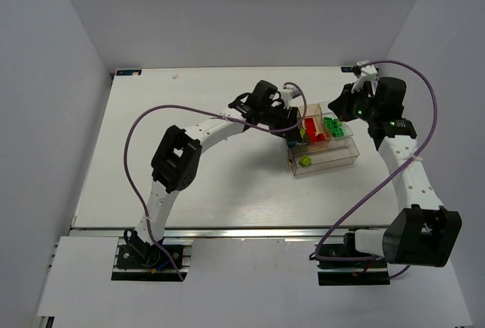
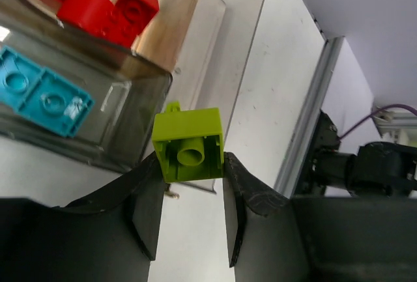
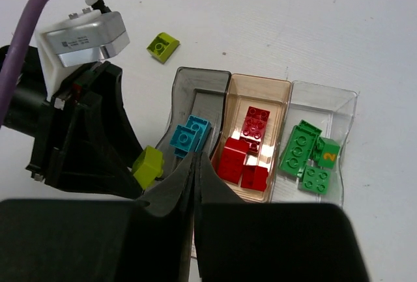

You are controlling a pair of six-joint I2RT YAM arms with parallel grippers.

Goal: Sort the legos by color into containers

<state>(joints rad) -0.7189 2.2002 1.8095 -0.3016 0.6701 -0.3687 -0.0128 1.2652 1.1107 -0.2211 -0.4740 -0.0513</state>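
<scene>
A: White tabletop [image 1: 189, 161]; what has the left gripper [image 2: 192, 168] got?
B: It pinches a small yellow-green studded plastic brick [image 2: 189, 142] just beside the clear divided plastic box [image 3: 324, 90].
A: And the right gripper [image 3: 197, 181]?
B: Fingers pressed together, empty, near the box; red bricks [image 3: 242, 158] lie in its tan-orange section.

Divided box [image 1: 341, 157] on the bench [image 1: 227, 192], right of centre, bricks [image 3: 234, 161] grouped in its compartments, one loose brick [image 3: 163, 46] beside it.
</scene>
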